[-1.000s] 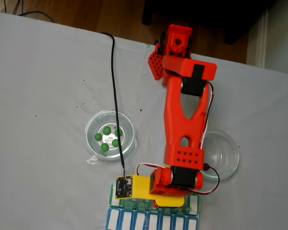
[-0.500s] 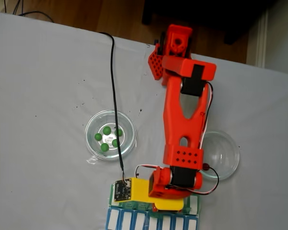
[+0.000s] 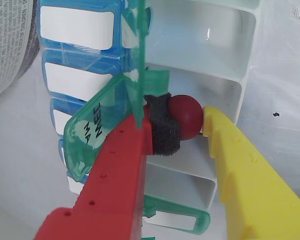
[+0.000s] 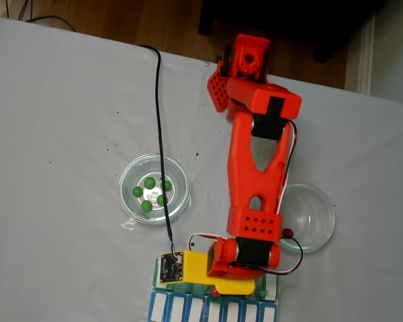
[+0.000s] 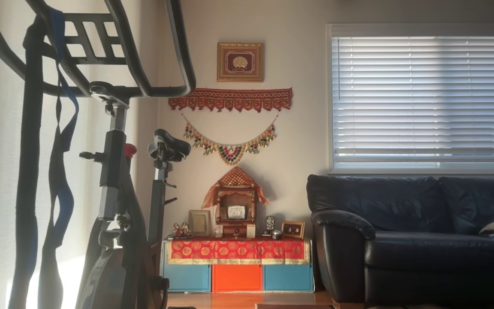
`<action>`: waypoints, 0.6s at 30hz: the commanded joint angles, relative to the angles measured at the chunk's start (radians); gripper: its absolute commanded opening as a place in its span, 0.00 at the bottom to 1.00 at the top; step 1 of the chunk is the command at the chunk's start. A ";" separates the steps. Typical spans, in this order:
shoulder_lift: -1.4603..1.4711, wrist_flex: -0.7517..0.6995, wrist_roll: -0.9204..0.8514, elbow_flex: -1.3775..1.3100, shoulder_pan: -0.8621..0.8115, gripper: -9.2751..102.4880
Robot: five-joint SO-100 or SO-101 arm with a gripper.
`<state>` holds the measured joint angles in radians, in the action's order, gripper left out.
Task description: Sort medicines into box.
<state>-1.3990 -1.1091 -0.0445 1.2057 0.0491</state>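
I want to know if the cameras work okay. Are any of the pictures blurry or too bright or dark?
In the wrist view the red ball is sharp, while the printed label of a round container at the edge looks soft. In the fixed view the white table is evenly lit, a bit grainy. In the other view bright window blinds leave the exercise bike a dark shape.

Bright orange-red printed arm (image 4: 255,171) here, chunky links with black servo blocks set into the joints and a grid of small holes on the lower link and on a flap by the base. A black cable (image 4: 160,127) trails down to a small dark camera board (image 4: 170,267) on the yellow wrist piece, and thin red, white and black wires loop beside the wrist. Up close, the gripper (image 3: 190,122) has one red finger (image 3: 112,185) dotted with holes and tipped with black foam, and one yellow finger (image 3: 245,175) with a stepped edge.
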 commanded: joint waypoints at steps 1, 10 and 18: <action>-0.023 -0.006 -0.002 -0.110 -0.014 0.10; -0.008 -0.060 -0.011 -0.138 -0.015 0.29; -0.025 -0.074 -0.023 -0.126 -0.015 0.32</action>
<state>-1.3606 -1.1812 -0.0583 1.1490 0.0368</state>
